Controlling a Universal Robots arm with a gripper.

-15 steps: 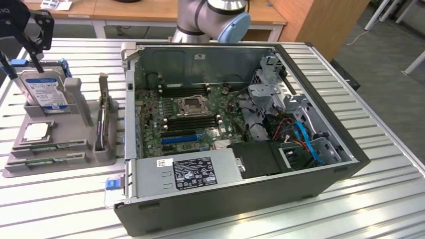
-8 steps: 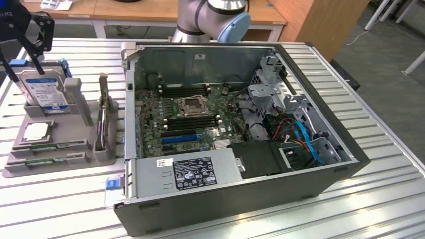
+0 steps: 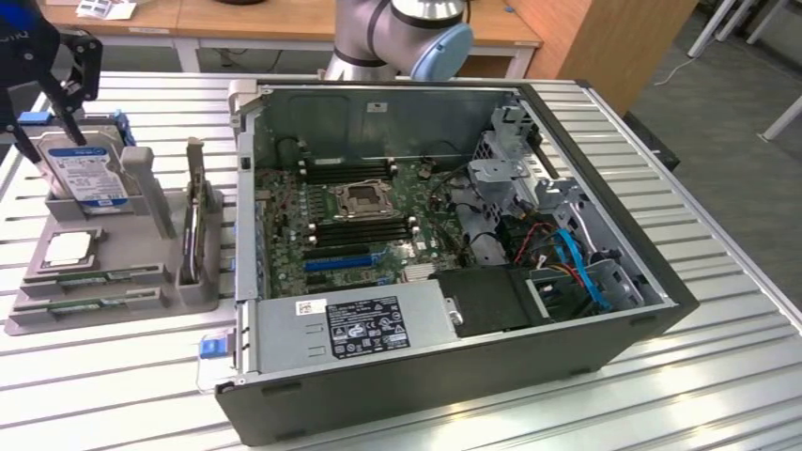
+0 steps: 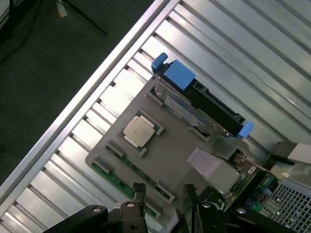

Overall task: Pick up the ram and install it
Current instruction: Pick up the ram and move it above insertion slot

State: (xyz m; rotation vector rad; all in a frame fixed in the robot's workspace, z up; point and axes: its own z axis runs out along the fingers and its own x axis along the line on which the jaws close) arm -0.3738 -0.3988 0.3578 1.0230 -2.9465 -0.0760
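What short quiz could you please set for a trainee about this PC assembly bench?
1. True or false: the gripper carries a ram stick.
2. Multiple choice: the silver CPU chip lies A) in the motherboard socket, B) on the grey holder, C) on the floor.
3. Which blue-railed part stands on edge in the holder?

Key: 1 false, the jaws are open and empty; 2 B; 3 the hard drive.
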